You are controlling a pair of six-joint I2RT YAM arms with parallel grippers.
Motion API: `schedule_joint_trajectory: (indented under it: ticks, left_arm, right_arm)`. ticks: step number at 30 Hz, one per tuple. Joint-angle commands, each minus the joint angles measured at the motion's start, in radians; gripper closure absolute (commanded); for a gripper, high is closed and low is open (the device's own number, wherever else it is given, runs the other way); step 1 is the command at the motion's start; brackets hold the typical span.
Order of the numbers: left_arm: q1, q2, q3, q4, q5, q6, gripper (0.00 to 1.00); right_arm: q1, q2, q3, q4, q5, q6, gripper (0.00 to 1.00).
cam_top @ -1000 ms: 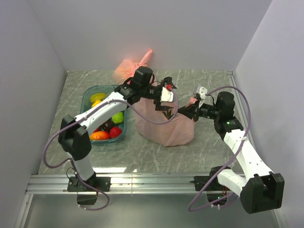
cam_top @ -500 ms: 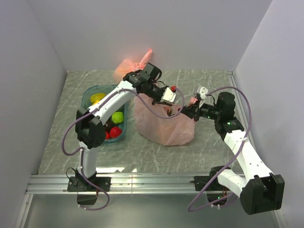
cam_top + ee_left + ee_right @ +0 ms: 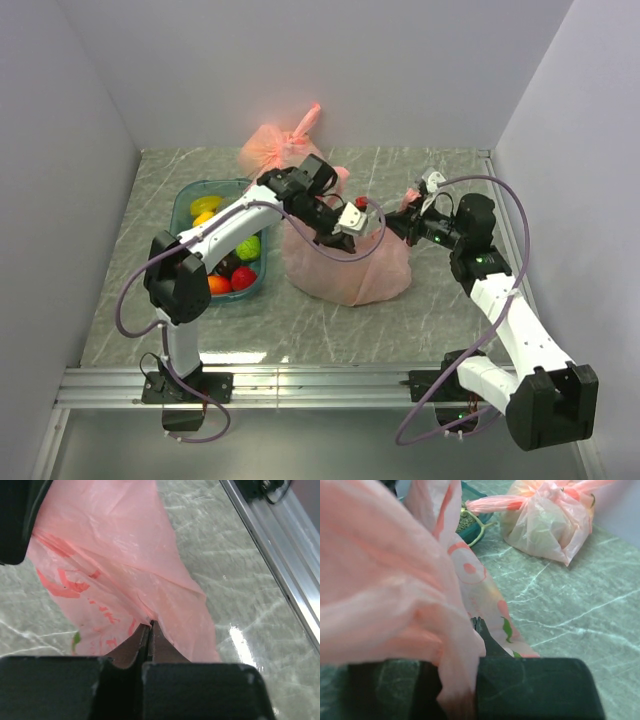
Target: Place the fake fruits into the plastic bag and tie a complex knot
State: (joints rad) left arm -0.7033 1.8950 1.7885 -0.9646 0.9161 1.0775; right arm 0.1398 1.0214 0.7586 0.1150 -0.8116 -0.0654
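Note:
The salmon-pink plastic bag (image 3: 345,268) stands mid-table, bulging, with its top pulled out between both arms. My left gripper (image 3: 362,212) is shut on a fold of the bag's upper left edge; in the left wrist view the jaws (image 3: 150,625) meet on the pink film (image 3: 125,555). At the bag's right corner my right gripper (image 3: 392,224) is shut, and bunched plastic (image 3: 395,580) drapes over its fingers (image 3: 476,621). Fake fruits lie in the teal bin (image 3: 183,205): a lemon (image 3: 206,205), a lime (image 3: 247,247), a red apple (image 3: 243,277), a mango (image 3: 218,284). No knot is in view on this bag.
A paler pink tied bag (image 3: 270,150) with a stiff tail (image 3: 308,118) rests against the back wall, also in the right wrist view (image 3: 545,522). The aluminium rail (image 3: 270,545) runs along the table's near edge. Grey walls close in the left, back and right.
My left gripper, open above the bag's mouth a second ago, has come down toward the bag's middle and shut on its edge. The right gripper has shifted slightly sideways, still holding its corner.

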Motion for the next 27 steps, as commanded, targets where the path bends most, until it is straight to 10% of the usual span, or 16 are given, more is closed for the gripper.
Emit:
schedule_joint_trajectory:
  ticks: [1, 16, 27]
  left_arm:
    - [-0.012, -0.050, -0.114, 0.130, -0.017, -0.203, 0.99]
    - [-0.059, -0.128, -0.567, 0.661, -0.158, -0.450, 0.99]
    - [-0.078, -0.120, -0.614, 0.676, -0.212, -0.472, 1.00]
  right_arm:
    - [-0.012, 0.002, -0.007, 0.081, 0.098, 0.051, 1.00]
    - [-0.002, 0.232, -0.107, 0.213, 0.227, 0.187, 1.00]
    - [0.015, 0.368, -0.007, 0.114, 0.229, 0.191, 1.00]
